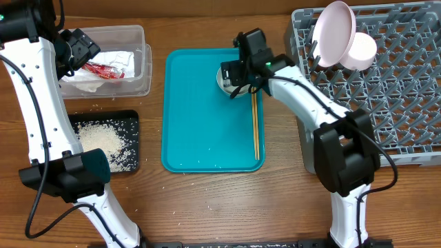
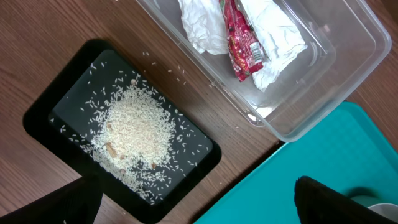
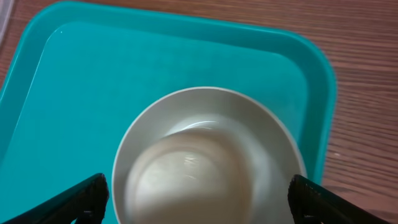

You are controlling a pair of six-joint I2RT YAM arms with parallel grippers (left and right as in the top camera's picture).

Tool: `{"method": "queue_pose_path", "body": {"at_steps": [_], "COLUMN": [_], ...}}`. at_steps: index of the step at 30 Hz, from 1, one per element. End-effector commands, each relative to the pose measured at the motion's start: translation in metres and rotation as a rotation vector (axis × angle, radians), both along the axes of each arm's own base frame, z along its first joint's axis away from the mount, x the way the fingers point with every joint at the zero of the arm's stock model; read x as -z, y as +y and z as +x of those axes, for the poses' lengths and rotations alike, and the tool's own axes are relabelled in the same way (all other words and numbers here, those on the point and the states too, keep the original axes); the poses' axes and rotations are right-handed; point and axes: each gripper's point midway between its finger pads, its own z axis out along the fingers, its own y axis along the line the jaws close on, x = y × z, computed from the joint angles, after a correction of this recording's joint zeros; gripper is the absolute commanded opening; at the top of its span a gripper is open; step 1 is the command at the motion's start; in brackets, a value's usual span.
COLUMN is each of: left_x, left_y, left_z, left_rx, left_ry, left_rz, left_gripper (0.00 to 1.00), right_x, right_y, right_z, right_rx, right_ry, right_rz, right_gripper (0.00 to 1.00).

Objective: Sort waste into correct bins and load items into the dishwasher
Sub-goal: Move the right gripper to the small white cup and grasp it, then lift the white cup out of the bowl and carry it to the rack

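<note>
While the right gripper (image 3: 199,194) straddles the ceramic bowl (image 3: 205,155), jaws spread, nothing is held. Risk: smooth rim squirts out on closing.

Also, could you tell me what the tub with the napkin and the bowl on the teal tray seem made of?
The tub looks like clear glossy plastic: the table shows through its walls. The bowl looks like ceramic, given its smooth, pale gloss.

The teal tray (image 1: 200,117) lies open left of the bowl (image 3: 208,162); chopsticks (image 1: 255,127) line its right edge, and a pink plate (image 1: 335,34) blocks the rack's (image 1: 400,89) far left corner.
</note>
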Motion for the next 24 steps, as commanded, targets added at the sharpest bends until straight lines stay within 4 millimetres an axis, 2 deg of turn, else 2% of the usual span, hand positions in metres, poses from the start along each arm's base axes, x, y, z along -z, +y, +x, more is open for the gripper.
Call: {"method": "queue_pose_path", "body": {"at_steps": [1,5,12,16,20,24], "left_x": [-0.004,-0.004,-0.004,-0.004,-0.004,-0.004], "left_y": [-0.002,-0.002,-0.002,-0.002,-0.002,-0.002], "left_z": [-0.002,-0.002,-0.002,-0.002,-0.002,-0.002], "left_rx": [0.009,0.009,0.009,0.009,0.009,0.009], "left_ry": [-0.003,-0.003,-0.003,-0.003,-0.003,-0.003], "left_rz": [0.011,0.011,0.011,0.011,0.011,0.011], "left_gripper": [1.00,1.00,1.00,1.00,1.00,1.00], "right_x": [0.002,0.004,0.031,0.033,0.028,0.014], "right_y": [0.011,0.004,0.001,0.002,0.004,0.008], "right_z": [-0.001,0.003,0.003,0.003,0.005,0.007], "right_rx": [0.005,0.066,0.084,0.084,0.121,0.119], "right_ry": [-0.037,-0.088,-0.051,-0.050,-0.048,-0.046], "right_rz": [-0.048,-0.142,-0.167,-0.167,-0.133,-0.104], "right_gripper": [0.92,0.92,0.92,0.92,0.82,0.66]}}
